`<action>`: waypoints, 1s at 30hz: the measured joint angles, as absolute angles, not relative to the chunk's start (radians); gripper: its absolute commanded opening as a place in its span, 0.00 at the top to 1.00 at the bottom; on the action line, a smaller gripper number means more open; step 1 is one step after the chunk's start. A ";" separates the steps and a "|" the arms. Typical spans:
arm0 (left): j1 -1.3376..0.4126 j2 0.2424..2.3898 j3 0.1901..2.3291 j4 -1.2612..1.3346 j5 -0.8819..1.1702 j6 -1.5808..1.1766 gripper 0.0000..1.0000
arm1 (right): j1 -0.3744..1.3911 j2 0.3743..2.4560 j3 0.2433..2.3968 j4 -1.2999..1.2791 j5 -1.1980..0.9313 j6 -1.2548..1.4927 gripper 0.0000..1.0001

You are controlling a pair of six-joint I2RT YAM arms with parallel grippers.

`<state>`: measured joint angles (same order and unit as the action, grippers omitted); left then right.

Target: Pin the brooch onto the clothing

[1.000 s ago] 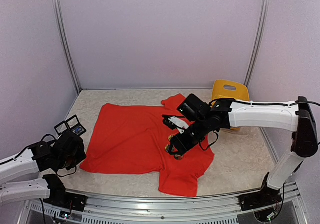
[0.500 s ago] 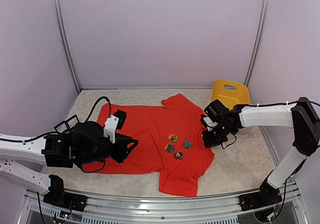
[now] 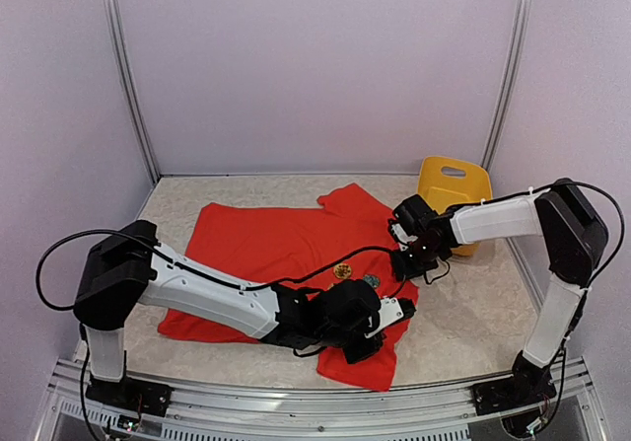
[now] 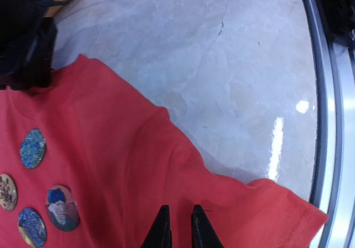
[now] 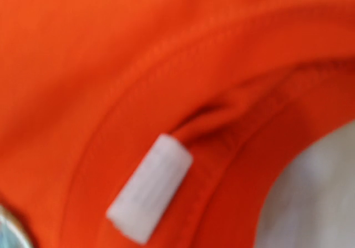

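Observation:
The red T-shirt (image 3: 266, 254) lies flat on the table. Several round brooches lie on its right part; two show in the top view (image 3: 341, 271), and several show in the left wrist view (image 4: 33, 148). My left arm reaches across the shirt. My left gripper (image 3: 396, 310) sits low on the fabric near the lower right sleeve (image 4: 266, 209), its jaws almost together with nothing between the fingertips (image 4: 162, 228). My right gripper (image 3: 405, 263) is down at the shirt's right edge. Its wrist view shows a blurred red seam (image 5: 166, 76) and a small white tab (image 5: 148, 195); its fingers are hidden.
A yellow plastic basket (image 3: 454, 186) stands at the back right, just behind the right forearm. Bare marbled tabletop (image 4: 222, 65) lies right of the shirt, and a metal rail (image 4: 333, 120) runs along the table's near edge.
My left arm has swung from the left side across the shirt to its lower right sleeve. My right gripper left the brooches and has stayed at the shirt's right edge.

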<state>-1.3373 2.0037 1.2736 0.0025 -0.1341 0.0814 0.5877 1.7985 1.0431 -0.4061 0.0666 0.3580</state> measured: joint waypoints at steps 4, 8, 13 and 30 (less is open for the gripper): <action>-1.357 2.123 1.331 -0.030 -0.111 0.146 0.88 | 0.579 1.845 1.100 -0.402 0.097 0.337 1.00; -1.376 2.142 1.344 -0.023 -0.066 0.186 0.86 | 0.575 1.863 1.134 -0.431 0.130 0.318 0.99; -1.378 2.141 1.343 -0.022 0.023 0.218 0.80 | 0.571 1.815 1.139 -0.514 0.136 0.295 0.93; -0.602 1.719 1.246 0.016 -0.065 -0.225 0.80 | 0.570 1.891 1.521 -0.535 0.115 0.204 0.94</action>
<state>-0.6018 1.7191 1.2461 0.0158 -0.0647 -0.2253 0.5697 1.8908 1.5211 -0.5350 0.1146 0.2043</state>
